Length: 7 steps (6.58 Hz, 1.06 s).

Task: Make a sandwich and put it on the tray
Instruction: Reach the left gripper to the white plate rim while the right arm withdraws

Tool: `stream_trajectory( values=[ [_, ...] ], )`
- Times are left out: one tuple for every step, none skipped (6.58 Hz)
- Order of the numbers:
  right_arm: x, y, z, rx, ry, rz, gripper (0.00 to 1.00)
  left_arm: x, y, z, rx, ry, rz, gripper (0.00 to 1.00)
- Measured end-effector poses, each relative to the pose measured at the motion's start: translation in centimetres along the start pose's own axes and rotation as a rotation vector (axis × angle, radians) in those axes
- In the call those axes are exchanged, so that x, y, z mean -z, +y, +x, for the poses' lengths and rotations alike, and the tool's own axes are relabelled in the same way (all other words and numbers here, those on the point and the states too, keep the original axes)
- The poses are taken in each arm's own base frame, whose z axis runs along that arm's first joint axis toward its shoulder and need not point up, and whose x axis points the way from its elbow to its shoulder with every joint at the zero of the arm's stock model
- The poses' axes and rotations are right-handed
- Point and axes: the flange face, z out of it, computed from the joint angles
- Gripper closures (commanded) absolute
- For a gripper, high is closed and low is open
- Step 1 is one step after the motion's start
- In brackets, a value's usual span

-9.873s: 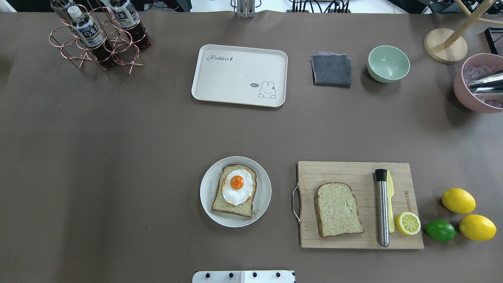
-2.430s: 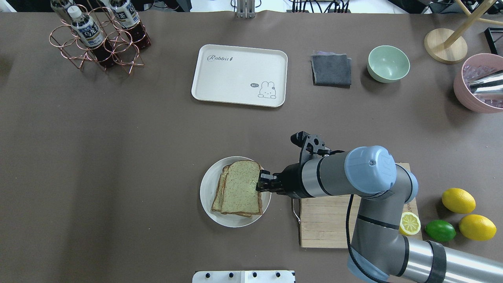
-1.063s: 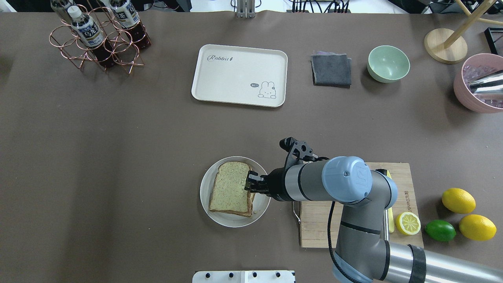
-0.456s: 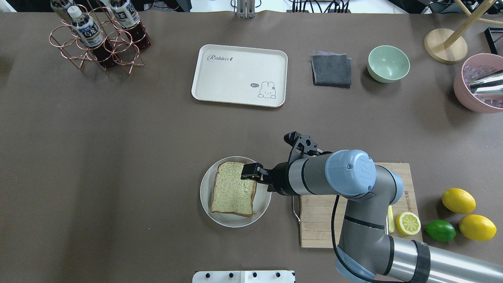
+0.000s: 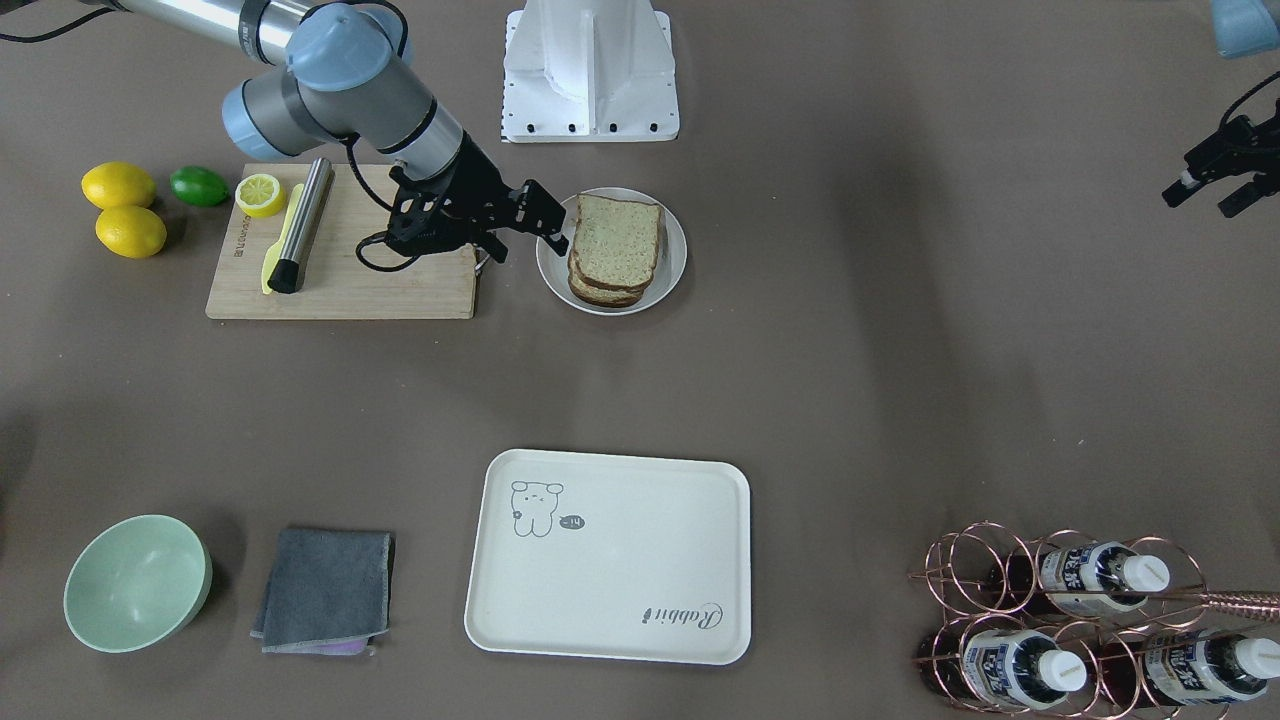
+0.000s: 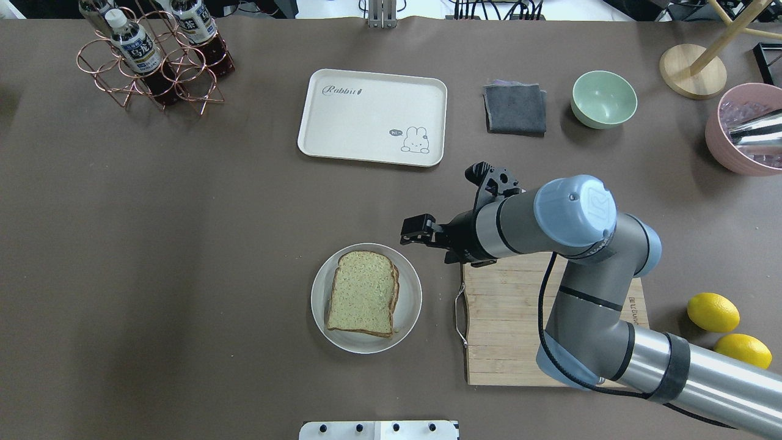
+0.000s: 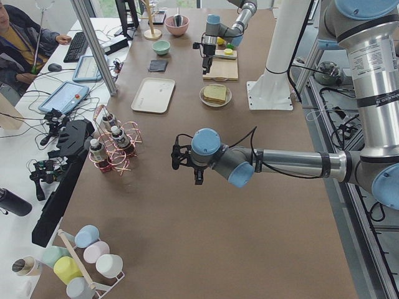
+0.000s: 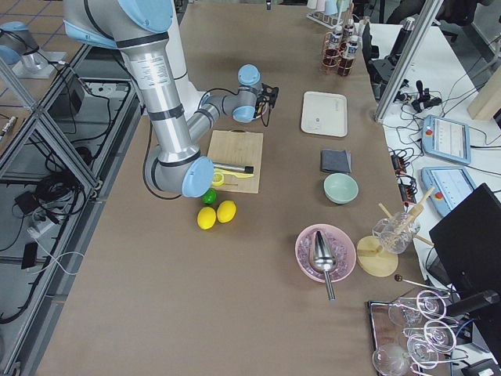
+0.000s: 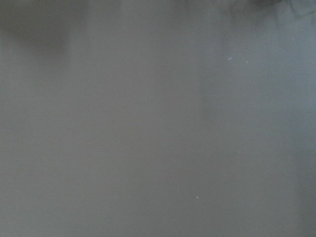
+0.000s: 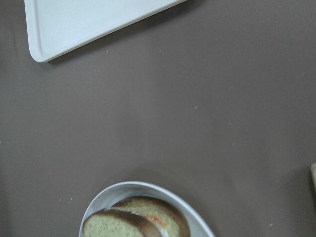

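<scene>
The sandwich lies on the small white plate: a speckled top slice covers the lower slice. A sliver of egg shows between the slices in the right wrist view. My right gripper is open and empty, apart from the plate, beyond its far right rim. It also shows in the front-facing view, beside the plate. The cream tray lies bare at the table's far middle. My left gripper is open and empty, far off to the side over bare table.
The wooden cutting board lies right of the plate with a steel muddler, a yellow knife and a lemon half. Lemons lie at its right. A bottle rack, grey cloth, green bowl and pink bowl line the far side.
My right gripper set the second bread slice on the egg, let go of it, and has moved away from the plate toward the far right. The egg is now covered.
</scene>
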Motion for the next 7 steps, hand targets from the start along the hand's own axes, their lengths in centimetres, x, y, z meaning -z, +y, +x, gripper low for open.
stream_trajectory(
  values=[
    [2.2,-2.7,1.4,0.039,0.025,-0.02,0.0,-1.9,-0.5,3.1,-0.009,0.022,-0.031,0.02],
    [4.5,-4.5,3.3,0.072,0.037,-0.037,0.0,-3.9,-0.9,6.2,-0.022,0.031,-0.058,0.02],
    [6.7,-5.7,5.1,0.095,0.043,-0.05,0.0,-6.3,-1.1,9.8,-0.026,0.029,-0.075,0.02],
    [8.3,-6.7,6.3,0.106,0.044,-0.06,0.0,-8.7,-1.0,13.6,-0.022,0.027,-0.083,0.02],
    [9.2,-7.4,7.1,0.112,0.048,-0.06,0.0,-11.3,-0.5,17.6,-0.007,0.029,-0.088,0.03],
    [9.7,-7.9,7.9,0.118,0.055,-0.057,0.0,-14.0,0.6,21.2,0.002,0.027,-0.088,0.03],
    [10.3,-8.5,9.1,0.129,0.065,-0.055,0.0,-16.2,1.6,24.2,-0.009,0.018,-0.08,0.03]
  ],
)
